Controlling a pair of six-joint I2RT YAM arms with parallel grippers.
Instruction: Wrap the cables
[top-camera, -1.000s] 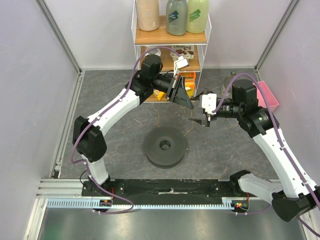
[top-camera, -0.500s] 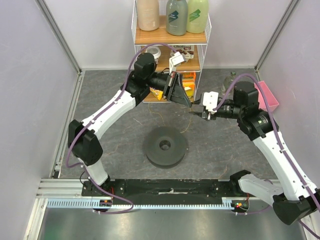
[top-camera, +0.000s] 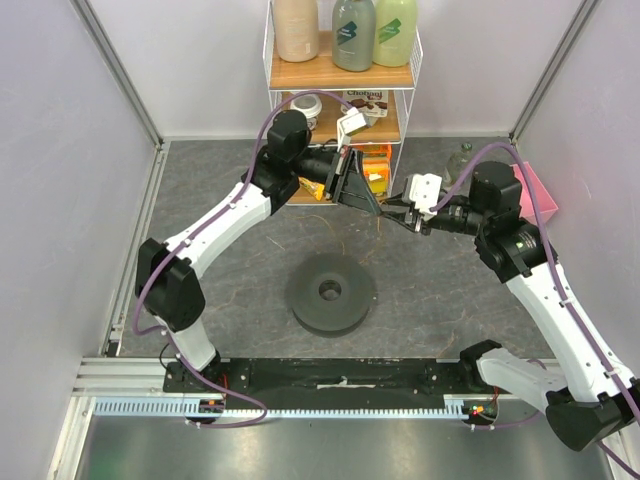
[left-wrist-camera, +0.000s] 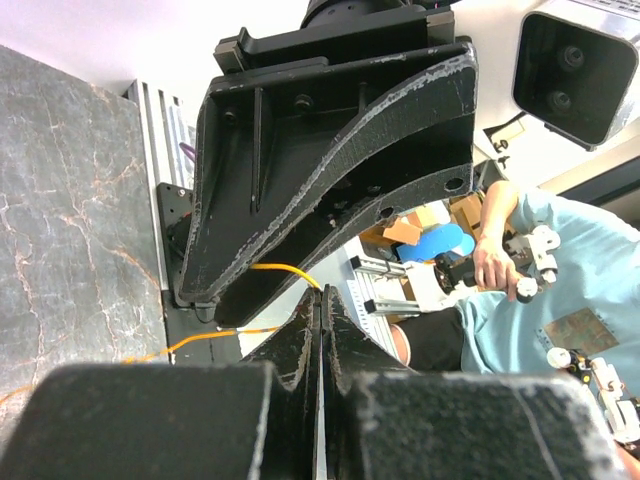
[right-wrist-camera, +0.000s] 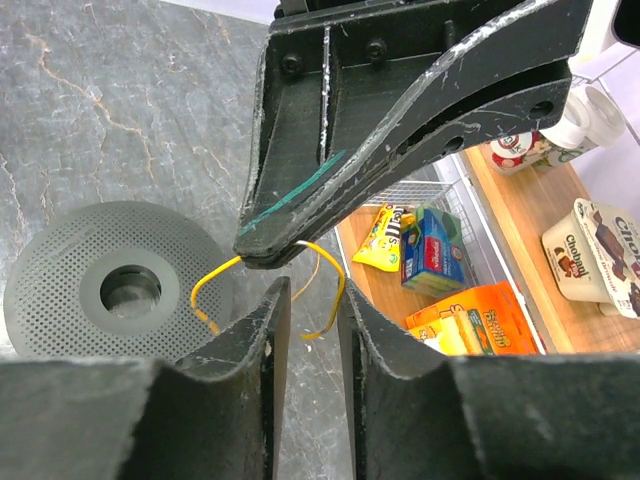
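**Lighting / image quality**

Top view: bright, even, diffuse light from overhead. Only a soft, faint shadow rings the spool on the counter. No glare, sharp corner to corner.

Left wrist: left fingers dark, blurred at the bottom edge; bright background is near blown out.

Right wrist: right fingers soft up close, counter crisp, edges slightly stretched.
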